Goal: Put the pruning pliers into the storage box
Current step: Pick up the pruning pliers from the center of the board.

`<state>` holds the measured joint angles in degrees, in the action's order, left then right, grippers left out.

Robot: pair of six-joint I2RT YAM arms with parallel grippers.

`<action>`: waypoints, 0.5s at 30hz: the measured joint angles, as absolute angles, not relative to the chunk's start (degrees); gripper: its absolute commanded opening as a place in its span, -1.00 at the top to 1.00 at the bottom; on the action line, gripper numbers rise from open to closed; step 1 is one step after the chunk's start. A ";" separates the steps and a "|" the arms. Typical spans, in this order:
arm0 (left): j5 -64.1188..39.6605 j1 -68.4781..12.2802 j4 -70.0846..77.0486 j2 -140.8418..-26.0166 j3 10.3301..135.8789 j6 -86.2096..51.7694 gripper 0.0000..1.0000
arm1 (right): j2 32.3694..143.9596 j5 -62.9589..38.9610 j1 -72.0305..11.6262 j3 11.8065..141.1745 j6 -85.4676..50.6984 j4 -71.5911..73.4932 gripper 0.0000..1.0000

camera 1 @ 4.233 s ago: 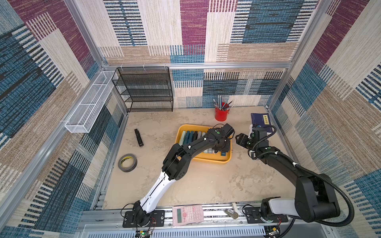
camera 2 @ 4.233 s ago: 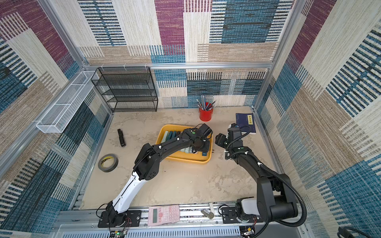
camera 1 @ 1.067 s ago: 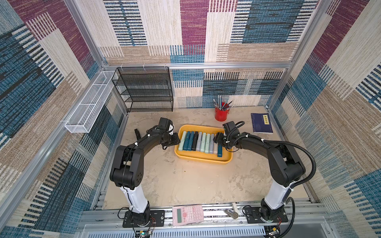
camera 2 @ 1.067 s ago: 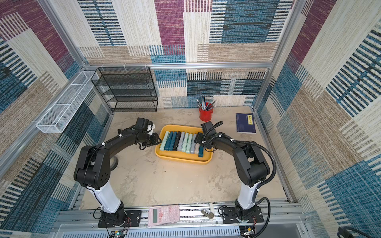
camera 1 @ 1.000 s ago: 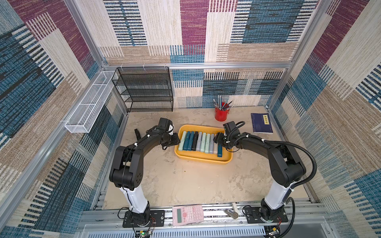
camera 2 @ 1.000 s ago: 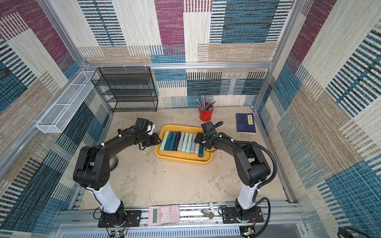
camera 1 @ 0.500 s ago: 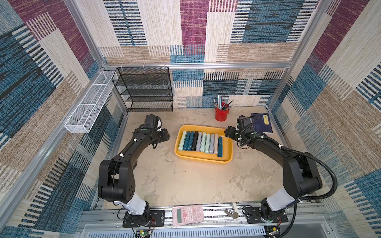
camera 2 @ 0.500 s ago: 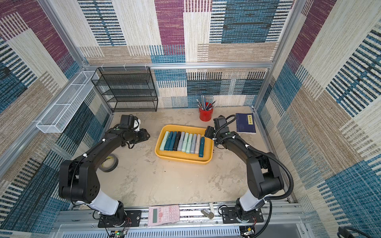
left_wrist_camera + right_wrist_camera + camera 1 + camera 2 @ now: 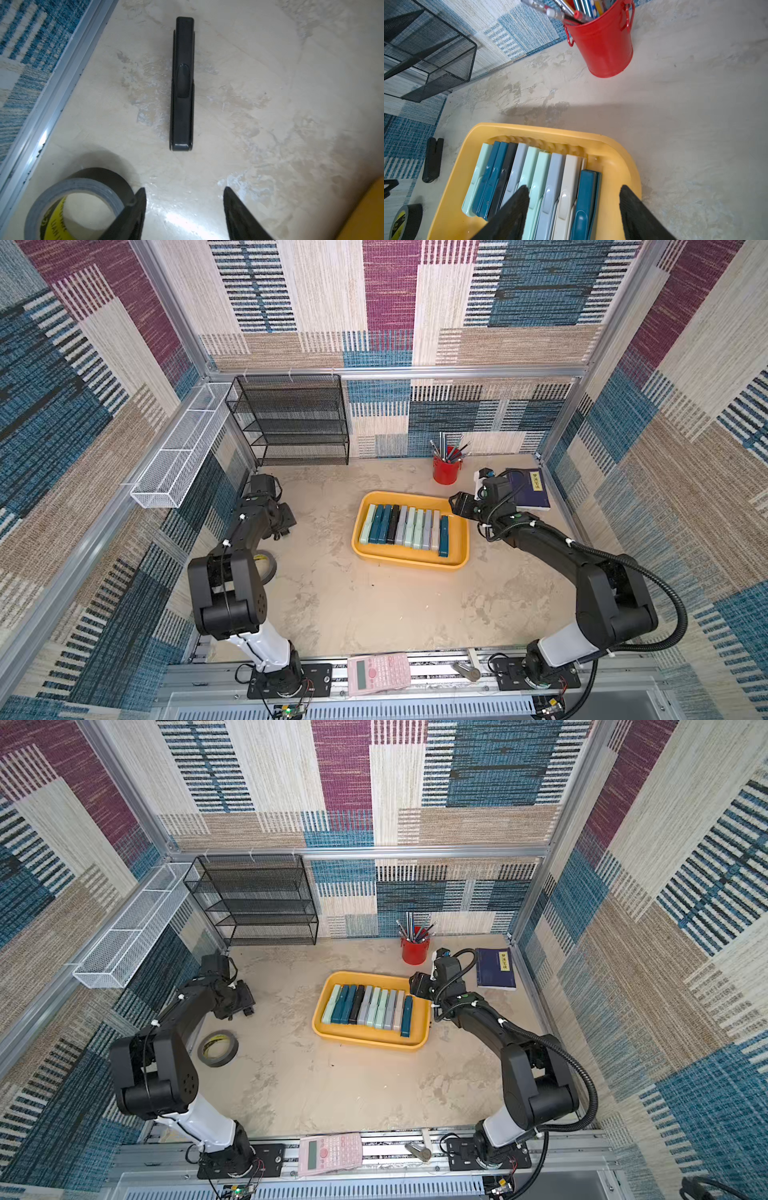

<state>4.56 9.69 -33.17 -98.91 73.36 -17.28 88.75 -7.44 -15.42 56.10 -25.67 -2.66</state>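
pruning pliers (image 9: 405,526) fill most of the yellow storage box (image 9: 411,565) in both top views, about ten slim bars lying side by side in a row. the left gripper (image 9: 286,526) hangs low over the table near the side wall, well apart from the box, and the right gripper (image 9: 456,504) sits by the box's back right corner. in the left wrist view one loose black plier (image 9: 182,83) lies flat on the bare table, straight ahead of the left gripper (image 9: 184,191), whose jaws stand apart with nothing between them. a tape roll (image 9: 76,205) sits just beside one finger. in the right wrist view the right gripper (image 9: 574,189) is spread and empty above the row. the loose black plier looks light, rigid and smooth-sided, so i'd pinch it squarely across its narrow middle, or it may slip
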 measured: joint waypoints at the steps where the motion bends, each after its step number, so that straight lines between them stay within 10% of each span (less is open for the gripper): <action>1: 4.73 9.76 -33.39 -100.18 74.37 -16.58 -0.19 | 88.79 -7.70 -15.42 55.99 -25.67 -2.44 -0.41; 15: 5.93 10.76 -37.58 -115.70 87.74 -12.05 -0.03 | 89.12 -8.99 -15.40 55.09 -25.74 -0.80 -0.40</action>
